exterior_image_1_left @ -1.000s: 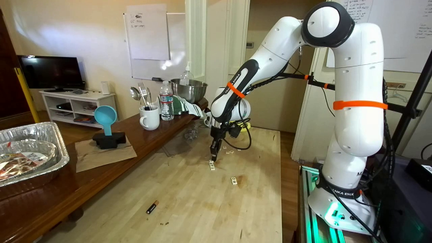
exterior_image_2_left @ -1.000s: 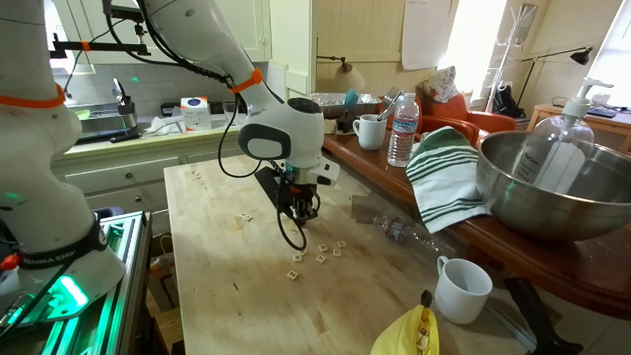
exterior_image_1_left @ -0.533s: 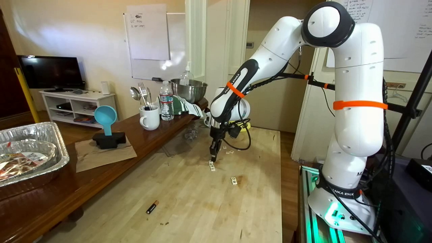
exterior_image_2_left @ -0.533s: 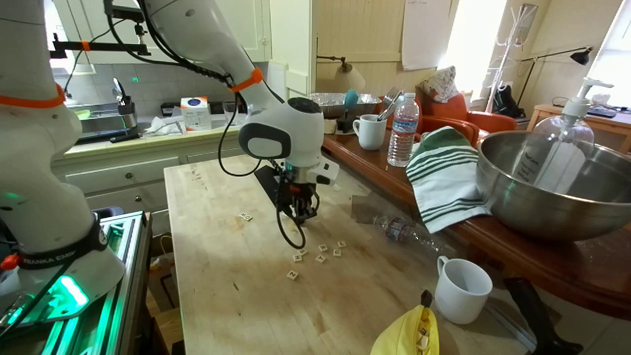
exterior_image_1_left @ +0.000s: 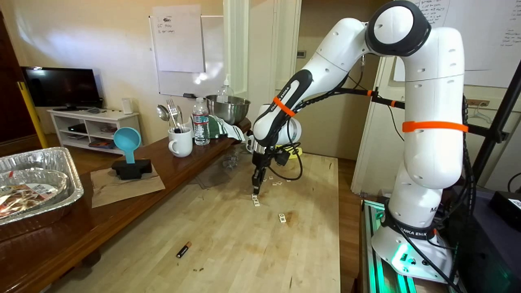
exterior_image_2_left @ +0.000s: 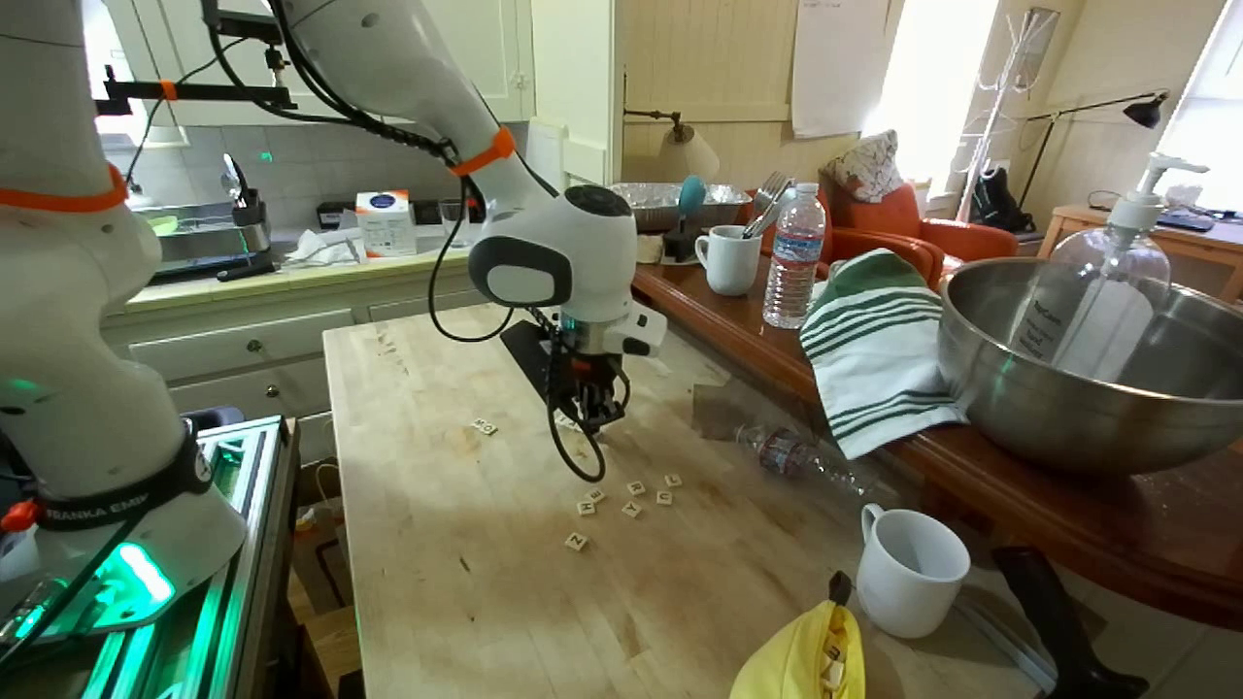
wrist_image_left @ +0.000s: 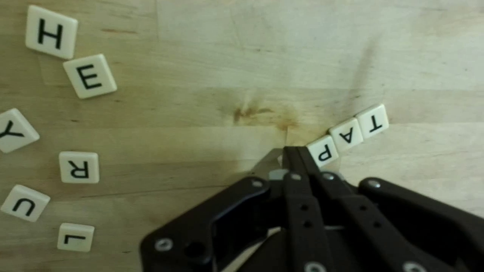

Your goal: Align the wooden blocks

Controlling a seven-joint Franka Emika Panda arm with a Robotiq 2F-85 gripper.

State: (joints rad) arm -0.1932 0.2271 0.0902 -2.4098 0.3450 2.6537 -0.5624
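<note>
In the wrist view, we are holding the tool [wrist_image_left: 297, 148] pinched together beside the P tile [wrist_image_left: 323, 151], with the A tile [wrist_image_left: 346, 134] and T tile [wrist_image_left: 373, 121] lying towards two o'clock.

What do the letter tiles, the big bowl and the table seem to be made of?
Tiles: cream and smooth with a slight sheen, no grain showing; perhaps plastic, though wood can't be ruled out.
Bowl: metal, probably stainless steel, fairly shiny, judging by its grey gleam and bright rim.
Table: pale wood, satin-looking; grain and seams between strips show.
</note>
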